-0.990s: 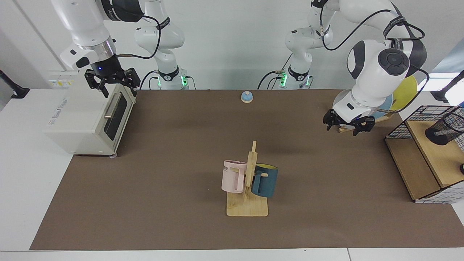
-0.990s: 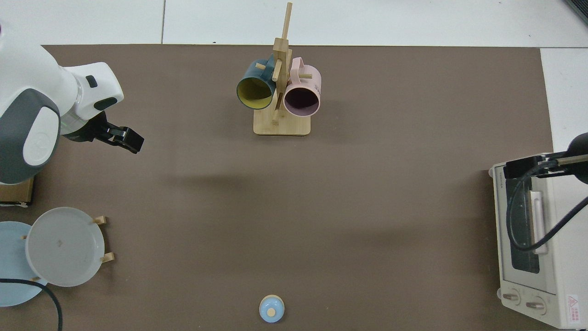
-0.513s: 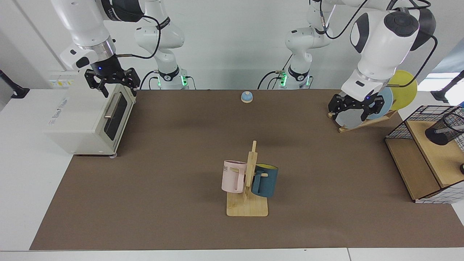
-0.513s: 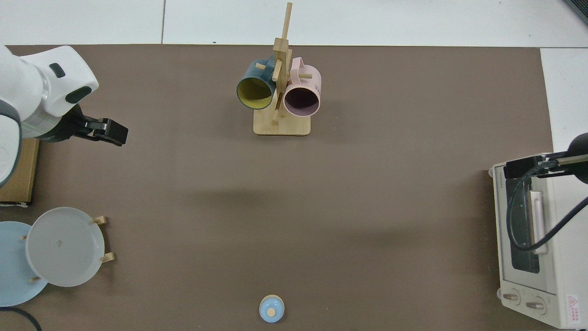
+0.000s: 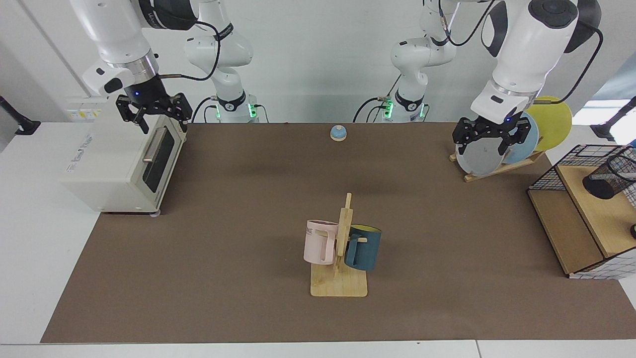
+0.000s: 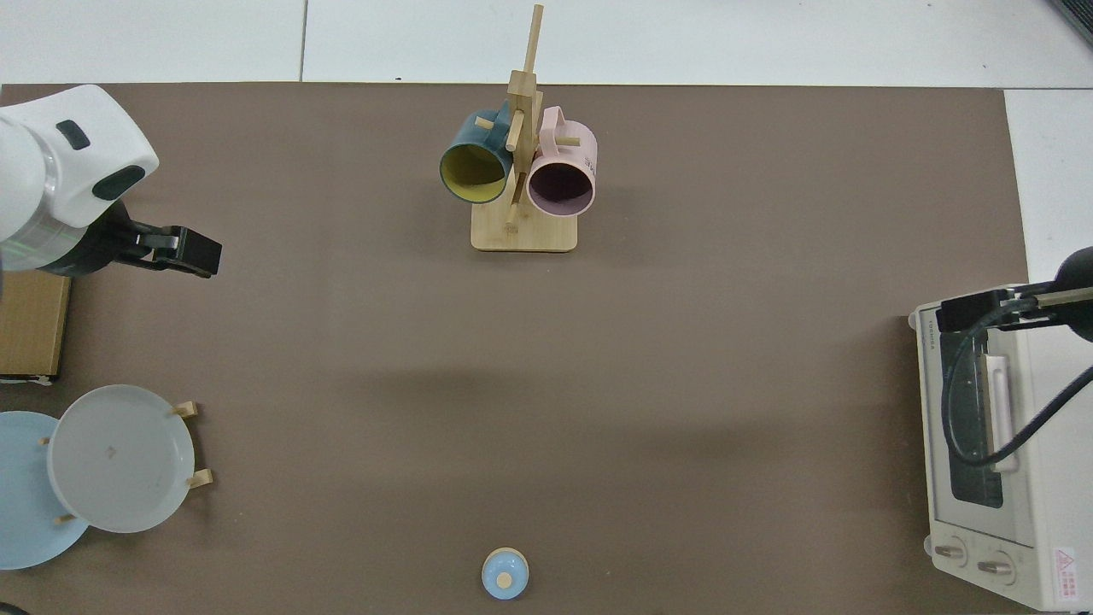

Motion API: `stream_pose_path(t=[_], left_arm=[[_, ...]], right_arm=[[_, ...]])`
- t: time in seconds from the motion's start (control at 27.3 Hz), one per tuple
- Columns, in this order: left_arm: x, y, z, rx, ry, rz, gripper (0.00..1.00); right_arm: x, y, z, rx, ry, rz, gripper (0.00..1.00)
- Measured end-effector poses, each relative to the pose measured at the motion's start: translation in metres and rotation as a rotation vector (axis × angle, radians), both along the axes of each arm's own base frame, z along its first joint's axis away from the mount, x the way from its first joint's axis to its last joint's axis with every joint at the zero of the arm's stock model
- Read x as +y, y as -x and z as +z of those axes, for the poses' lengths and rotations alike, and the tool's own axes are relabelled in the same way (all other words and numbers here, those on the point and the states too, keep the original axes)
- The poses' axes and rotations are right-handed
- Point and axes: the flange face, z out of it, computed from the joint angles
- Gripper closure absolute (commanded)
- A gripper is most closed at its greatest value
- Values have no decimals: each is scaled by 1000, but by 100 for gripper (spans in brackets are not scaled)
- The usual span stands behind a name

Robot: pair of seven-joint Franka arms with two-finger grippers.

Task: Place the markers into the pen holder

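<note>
The pen holder [image 5: 607, 178], a small black mesh cup, lies tilted on the wooden shelf of a wire basket at the far right edge of the facing view. A pale slim shape inside its mesh may be the marker; I cannot tell for sure. My left gripper [image 5: 489, 144] hangs open and empty over the plate rack, well left of the holder, and shows as a dark hand [image 6: 195, 253] in the top view. My right gripper [image 5: 158, 124] waits open above the toaster oven, also seen from above [image 6: 965, 310]. The top view does not reach the holder.
A wire basket with wooden shelves [image 5: 576, 219] stands at the right edge. Plates lean in a rack [image 5: 497, 154] at the back right. A mug tree with pink and dark blue mugs [image 5: 340, 248] stands centre front. A toaster oven [image 5: 119, 164] sits left, a small blue bell [image 5: 338, 133] at the back.
My left gripper has risen almost straight up, staying near the plate rack, its wrist turning upright. The right arm has stayed still.
</note>
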Motion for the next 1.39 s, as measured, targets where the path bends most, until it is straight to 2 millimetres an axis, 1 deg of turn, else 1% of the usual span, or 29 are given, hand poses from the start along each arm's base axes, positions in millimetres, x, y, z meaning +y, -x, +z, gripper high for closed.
stream_pose_path(t=[0.11,0.37,0.48,0.66,0.77,0.88,1.06,1.21,1.39], left_arm=[[4,6,7,6,-5,13,0],[13,28,26,17,28,50,0],[21,35,26,26,59,74,0],[31,47,21,37,74,100,0],[40,53,22,27,77,117,0],[48,54,28,8,82,127,0],[55,53,33,-16,90,136,0],[60,51,31,-17,90,146,0],[61,49,29,-17,92,146,0]], right_arm=[[0,0,0,0,0,0,0],[0,0,0,0,0,0,0],[0,0,0,0,0,-1,0],[0,0,0,0,0,-1,0],[-1,0,0,0,0,-1,0],[-1,0,0,0,0,-1,0],[-1,0,0,0,0,-1,0],[-1,0,0,0,0,-1,0],[-1,0,0,0,0,-1,0]])
